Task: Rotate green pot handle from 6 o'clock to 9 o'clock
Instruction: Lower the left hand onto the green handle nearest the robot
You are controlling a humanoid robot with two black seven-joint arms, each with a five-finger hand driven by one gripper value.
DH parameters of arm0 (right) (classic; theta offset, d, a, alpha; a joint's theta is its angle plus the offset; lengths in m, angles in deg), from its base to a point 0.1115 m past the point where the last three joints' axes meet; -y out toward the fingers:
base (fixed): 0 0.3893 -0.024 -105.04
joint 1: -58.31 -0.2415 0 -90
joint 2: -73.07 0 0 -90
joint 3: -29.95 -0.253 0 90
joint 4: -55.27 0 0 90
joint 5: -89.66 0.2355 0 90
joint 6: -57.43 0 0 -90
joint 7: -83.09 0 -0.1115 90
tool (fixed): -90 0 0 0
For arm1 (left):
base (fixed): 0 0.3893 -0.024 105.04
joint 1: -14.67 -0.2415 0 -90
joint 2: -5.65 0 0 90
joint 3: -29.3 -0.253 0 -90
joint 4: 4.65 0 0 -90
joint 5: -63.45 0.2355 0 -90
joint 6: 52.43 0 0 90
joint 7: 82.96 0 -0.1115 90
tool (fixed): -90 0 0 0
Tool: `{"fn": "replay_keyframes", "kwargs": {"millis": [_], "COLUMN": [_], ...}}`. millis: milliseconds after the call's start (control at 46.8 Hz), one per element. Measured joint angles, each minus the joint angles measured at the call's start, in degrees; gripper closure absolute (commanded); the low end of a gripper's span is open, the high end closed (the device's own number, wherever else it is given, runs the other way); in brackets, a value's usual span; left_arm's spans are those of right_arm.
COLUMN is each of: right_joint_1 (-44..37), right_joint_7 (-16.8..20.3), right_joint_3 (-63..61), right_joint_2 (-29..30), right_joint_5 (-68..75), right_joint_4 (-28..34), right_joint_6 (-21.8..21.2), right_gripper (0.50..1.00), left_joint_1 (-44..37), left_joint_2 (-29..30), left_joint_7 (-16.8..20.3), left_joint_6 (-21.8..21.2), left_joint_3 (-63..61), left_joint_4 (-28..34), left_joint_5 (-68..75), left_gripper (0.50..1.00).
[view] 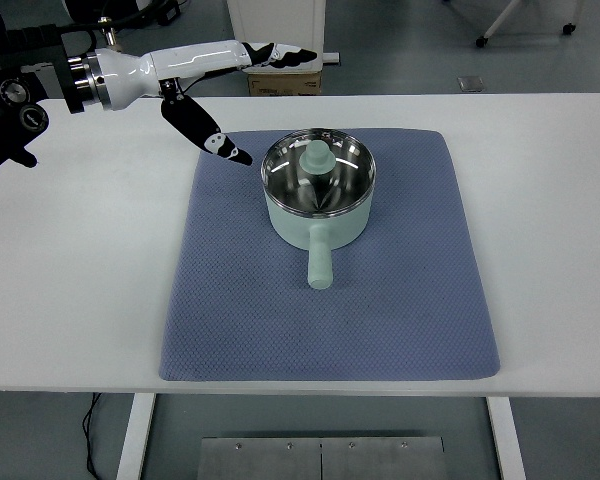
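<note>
A pale green pot (318, 196) with a shiny steel inside stands on the blue mat (400, 300), a little above the mat's middle. Its green handle (320, 262) points straight toward the near edge, at 6 o'clock. My left hand (242, 90) reaches in from the upper left, white with black fingers. Its thumb (216, 140) hangs down over the mat's top-left corner, just left of the pot rim, and the other fingers (285, 55) stretch out flat behind the pot. The hand is open, holds nothing and is not touching the pot. My right arm is out of the picture.
The mat lies on a white table (80, 280). A cardboard box (285, 80) sits on the floor behind the table's far edge. Dark robot parts (10, 110) crowd the top-left corner.
</note>
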Motion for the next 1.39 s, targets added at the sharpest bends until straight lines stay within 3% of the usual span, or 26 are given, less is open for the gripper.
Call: {"fn": "replay_keyframes", "kwargs": {"millis": [257,513,877,1390], "right_joint_1": [0.0,0.0,0.0,0.0], "right_joint_7": [0.0,0.0,0.0,0.0], "right_joint_3": [0.0,0.0,0.0,0.0], "right_joint_2": [0.0,0.0,0.0,0.0], "right_joint_5": [0.0,0.0,0.0,0.0], "right_joint_4": [0.0,0.0,0.0,0.0], "right_joint_6": [0.0,0.0,0.0,0.0], "right_gripper": [0.5,0.5,0.5,0.5], "left_joint_1": [1.2,2.6,4.7,5.8], "left_joint_2": [-0.9,-2.8,-6.5,-12.5], "left_joint_7": [0.0,1.2,1.2,1.2], "left_joint_6": [0.9,5.8,5.7,5.4], "left_joint_3": [-0.3,-0.9,-7.0,-11.1], "left_joint_4": [-3.7,-8.3,-9.6,-9.2], "left_joint_5": [4.3,11.4,24.3,31.1], "left_gripper": [0.5,0.5,0.5,0.5]}}
